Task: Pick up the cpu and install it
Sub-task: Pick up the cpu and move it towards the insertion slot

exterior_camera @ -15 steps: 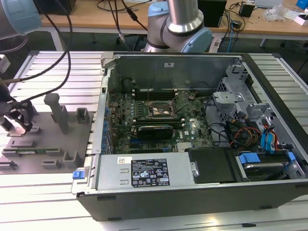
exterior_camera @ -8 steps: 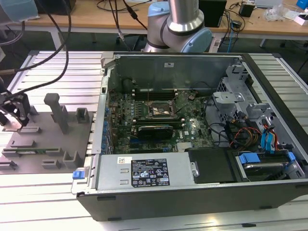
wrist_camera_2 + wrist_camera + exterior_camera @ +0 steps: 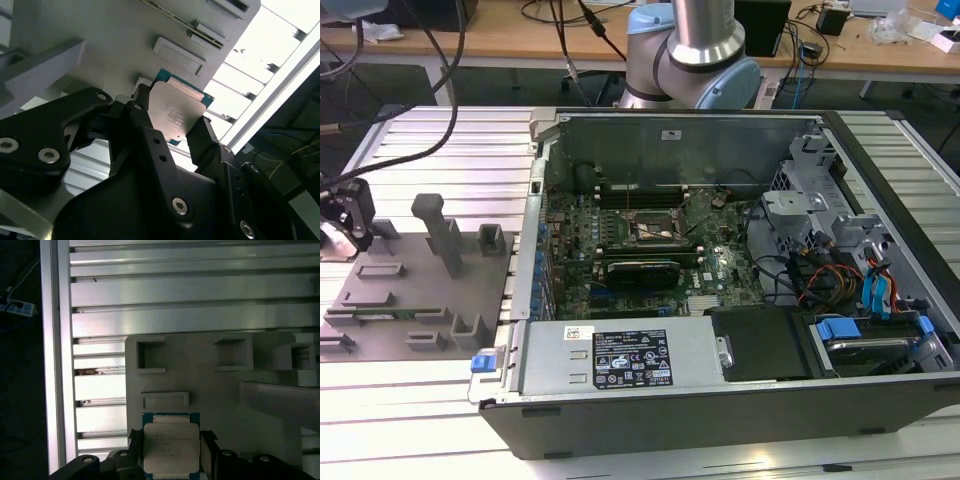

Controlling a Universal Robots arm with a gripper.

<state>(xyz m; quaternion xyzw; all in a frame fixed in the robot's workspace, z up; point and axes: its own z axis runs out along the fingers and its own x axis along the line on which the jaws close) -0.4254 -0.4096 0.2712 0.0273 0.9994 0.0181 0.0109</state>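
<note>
The gripper (image 3: 347, 215) hangs at the exterior view's far left, over the left edge of a grey fixture plate (image 3: 410, 290) that lies on the slatted aluminium worktop (image 3: 430, 140). In both wrist views the cpu (image 3: 177, 111) (image 3: 171, 446) sits between the 2 black fingers (image 3: 142, 117) (image 3: 207, 441), silvery top facing the cameras with a thin teal rim showing around it. The fingers are narrowed onto 2 opposite edges of the cpu and appear to grip it. The chip is lifted clear of the plate.

Just beyond the cpu on the plate is a low rectangular block (image 3: 165, 400), and further off are 2 square open pockets (image 3: 151, 356).

To the exterior view's right of the plate, an open computer case (image 3: 720, 400) lies on its side. Its motherboard (image 3: 620, 265) faces up, with the socket (image 3: 655, 232) near the board's middle, well apart from the gripper.
</note>
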